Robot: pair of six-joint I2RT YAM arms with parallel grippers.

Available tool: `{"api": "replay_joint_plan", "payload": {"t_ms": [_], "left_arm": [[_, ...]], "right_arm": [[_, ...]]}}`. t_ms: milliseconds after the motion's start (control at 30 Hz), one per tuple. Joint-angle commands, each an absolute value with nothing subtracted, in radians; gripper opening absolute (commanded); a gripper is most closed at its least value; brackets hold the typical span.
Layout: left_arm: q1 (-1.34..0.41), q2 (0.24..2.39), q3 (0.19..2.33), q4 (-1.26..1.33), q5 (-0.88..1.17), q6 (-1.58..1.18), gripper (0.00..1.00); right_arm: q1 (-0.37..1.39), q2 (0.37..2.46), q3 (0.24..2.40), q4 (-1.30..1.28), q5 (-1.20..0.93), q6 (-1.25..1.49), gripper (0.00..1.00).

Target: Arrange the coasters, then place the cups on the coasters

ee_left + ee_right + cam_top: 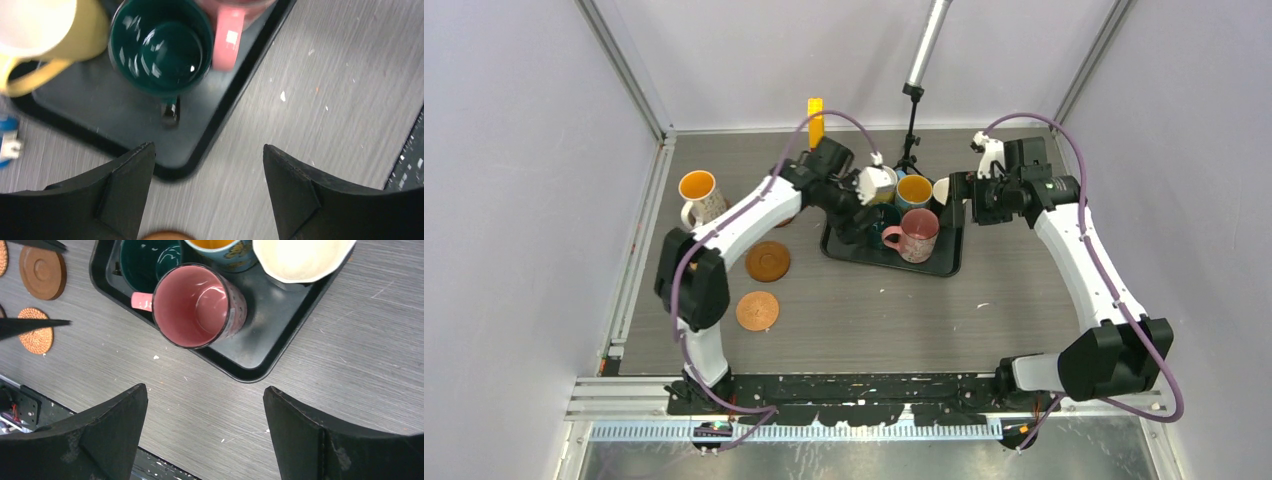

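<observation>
Top external view is showing a black tray (pixel 947 262) lying toward the back of the grey bench (pixel 874 320), with mugs crowding it. A pink mug (pixel 914 235) is standing at the tray's near side, a blue mug with an orange inside (pixel 914 190) is sitting behind it, and a white mug (pixel 941 190) is just beside the blue one. A white patterned mug with an orange inside (pixel 699 195) is standing well apart on the bench, off to the left. A brown wooden coaster (pixel 767 261) and a woven tan coaster (pixel 757 311) are lying bare on the bench left of the tray, near each other but not touching. A yellow brick tower (pixel 815 122) is standing at the back edge.

Left wrist view is looking down at a slant over the tray's corner. The left tool (pixel 210 195) is hanging with its fingers spread wide and nothing between them. A dark teal mug (pixel 160 45) is sitting upright in the tray below, a cream-yellow mug (pixel 90 30) is just beside it, and the pink mug's handle is reaching toward the teal rim.

Right wrist view is showing the right tool (pixel 205 435) spread wide too, gripping nothing, hovering over bare bench just outside the tray's edge, with the pink mug nearest to it.
</observation>
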State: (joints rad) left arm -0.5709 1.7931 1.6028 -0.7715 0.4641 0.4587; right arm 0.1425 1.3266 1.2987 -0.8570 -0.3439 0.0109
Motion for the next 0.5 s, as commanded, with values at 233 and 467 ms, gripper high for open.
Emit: {"api": "replay_joint_plan", "payload": {"t_ms": [233, 467], "left_arm": [[-0.725, 2.037, 1.902, -0.755, 0.375, 0.466, 0.7], [-0.775, 2.114, 1.979, -0.798, 0.364, 0.471, 0.59]], "right_arm": [[-0.018, 1.346, 1.319, -0.88, -0.416, 0.056, 0.9], [-0.05, 1.344, 1.325, -0.883, -0.432, 0.043, 0.9]]}}
